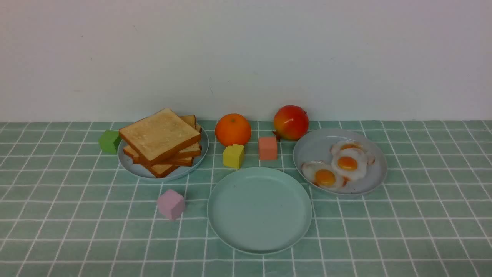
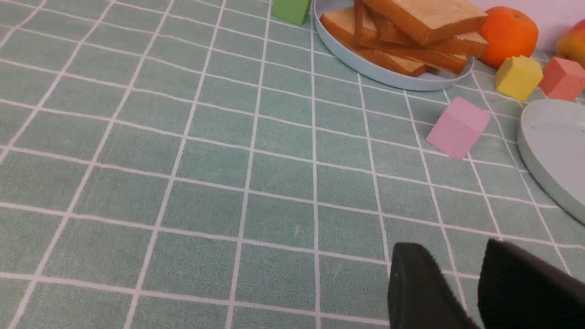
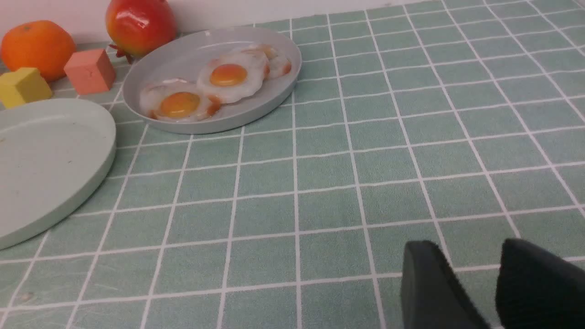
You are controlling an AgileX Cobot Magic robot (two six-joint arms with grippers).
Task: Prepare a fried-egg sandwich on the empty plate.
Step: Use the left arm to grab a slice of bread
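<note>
The empty mint-green plate [image 1: 259, 209] lies at the front centre, with nothing on it; it also shows in the left wrist view [image 2: 553, 151] and the right wrist view [image 3: 45, 169]. No fried-egg sandwich is in view. A stack of toast slices [image 1: 161, 140] sits on a grey-blue plate [image 1: 136, 169] at the left. Three fried eggs [image 1: 342, 167] lie on another grey-blue plate [image 1: 311, 148] at the right. My left gripper [image 2: 452, 249] and my right gripper [image 3: 464, 246] hover low over bare cloth, part open and empty, well short of the plates. Neither shows in the front view.
An orange [image 1: 233, 129] and a red-yellow fruit [image 1: 290, 122] stand at the back by the wall. Yellow [image 1: 233, 156], salmon [image 1: 267, 148], green [image 1: 109, 141] and pink [image 1: 171, 204] cubes lie around the plates on the green checked cloth.
</note>
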